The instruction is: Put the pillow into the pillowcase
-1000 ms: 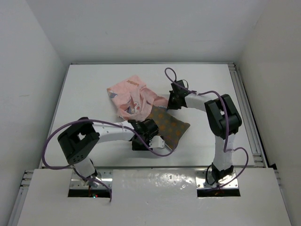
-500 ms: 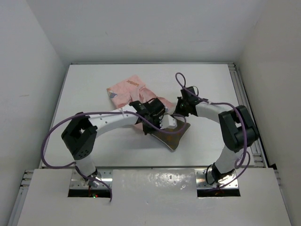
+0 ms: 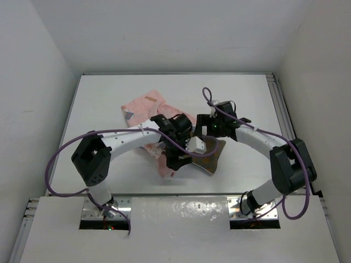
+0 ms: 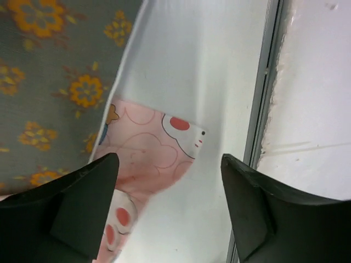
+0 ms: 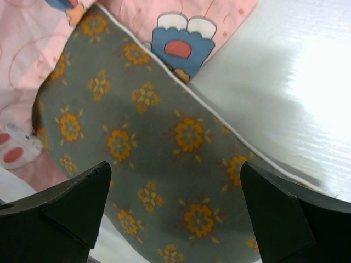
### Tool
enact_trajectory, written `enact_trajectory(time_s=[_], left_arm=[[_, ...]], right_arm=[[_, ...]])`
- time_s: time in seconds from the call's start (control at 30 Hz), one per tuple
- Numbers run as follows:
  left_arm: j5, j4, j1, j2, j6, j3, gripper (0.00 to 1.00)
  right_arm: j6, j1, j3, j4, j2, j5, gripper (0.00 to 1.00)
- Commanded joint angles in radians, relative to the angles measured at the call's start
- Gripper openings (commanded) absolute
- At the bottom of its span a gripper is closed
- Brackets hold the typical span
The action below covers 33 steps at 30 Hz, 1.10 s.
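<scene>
Hovering over the middle of the table, my left gripper and right gripper both stand spread with nothing between the fingers. The pillow lies uncovered beneath my right one, overlapping the crumpled pillowcase, which spreads to the far left. I judge insertion not yet begun. Next I need to find and pinch the case's open hem, then grasp a pillow corner.
</scene>
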Motion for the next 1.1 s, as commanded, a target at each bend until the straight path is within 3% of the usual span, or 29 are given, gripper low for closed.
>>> enact_trajectory(time_s=[0.0, 0.1, 0.2, 0.23, 0.27, 0.33, 0.4, 0.7, 0.77, 0.8, 0.87, 0.9, 0.97, 1.07], left_arm=[[0.036, 0.023, 0.052, 0.001, -0.071, 0.096, 0.75], [0.004, 0.133, 0.189, 0.012, -0.279, 0.161, 0.71], [-0.155, 0.208, 0.281, 0.035, -0.395, 0.164, 0.44], [-0.198, 0.221, 0.296, 0.041, -0.404, 0.153, 0.43], [-0.235, 0.224, 0.301, 0.06, -0.407, 0.147, 0.43], [-0.307, 0.215, 0.303, 0.097, -0.41, 0.141, 0.59], [-0.335, 0.234, 0.303, 0.111, -0.413, 0.135, 0.64], [-0.168, 0.3, 0.303, 0.127, -0.404, 0.129, 0.6], [-0.168, 0.294, 0.304, 0.131, -0.401, 0.12, 0.52], [-0.168, 0.294, 0.304, 0.131, -0.398, 0.113, 0.42], [-0.168, 0.293, 0.304, 0.131, -0.4, 0.113, 0.31], [-0.165, 0.293, 0.304, 0.128, -0.401, 0.118, 0.19], [-0.168, 0.294, 0.304, 0.122, -0.392, 0.139, 0.06], [-0.151, 0.261, 0.306, 0.128, -0.374, 0.211, 0.02]], right_arm=[[-0.051, 0.026, 0.001, -0.025, -0.007, 0.023, 0.99], [-0.051, 0.044, -0.029, -0.005, -0.028, 0.063, 0.99], [-0.051, 0.047, -0.058, 0.032, -0.067, 0.076, 0.99], [-0.054, 0.049, -0.074, 0.061, -0.081, 0.072, 0.99], [-0.057, 0.049, -0.085, 0.078, -0.093, 0.071, 0.99], [-0.072, 0.05, -0.111, 0.128, -0.133, 0.06, 0.99], [-0.088, 0.053, -0.127, 0.15, -0.15, 0.051, 0.99], [-0.238, 0.161, -0.213, 0.3, -0.156, 0.108, 0.99], [-0.244, 0.176, -0.219, 0.371, -0.118, 0.111, 0.99], [-0.247, 0.179, -0.223, 0.392, -0.096, 0.109, 0.99], [-0.243, 0.188, -0.214, 0.438, -0.041, 0.115, 0.96], [-0.235, 0.194, -0.184, 0.44, 0.017, 0.115, 0.95], [-0.229, 0.222, -0.145, 0.403, 0.066, 0.131, 0.85], [-0.207, 0.256, -0.09, 0.353, 0.128, 0.171, 0.71]])
